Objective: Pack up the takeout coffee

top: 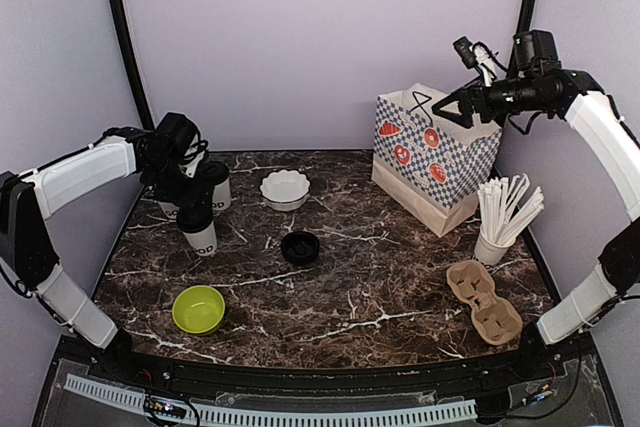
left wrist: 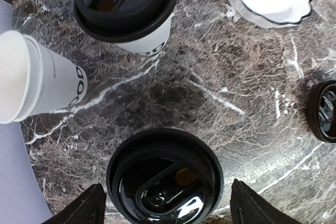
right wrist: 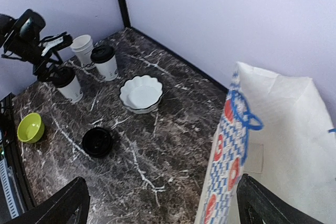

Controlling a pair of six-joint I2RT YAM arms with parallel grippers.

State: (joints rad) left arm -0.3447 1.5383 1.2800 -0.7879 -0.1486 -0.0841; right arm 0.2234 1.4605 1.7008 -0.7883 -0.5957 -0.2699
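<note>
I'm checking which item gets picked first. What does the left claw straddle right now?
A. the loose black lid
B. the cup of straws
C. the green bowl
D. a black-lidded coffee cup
D: the left wrist view shows the open left claw astride a black-lidded coffee cup, one side on each flank of its lid.

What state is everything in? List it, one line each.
Near cup: lidded, upright.
Left jaws: open, either side of it.
Far cup: lidded, upright.
Bare cup: unlidded.
Loose lid: on no cup.
Bag: upright, open.
Right jaws: open, near its top.
White bowl: empty.
Green bowl: empty.
Carrier: empty.
Straw cup: full.
</note>
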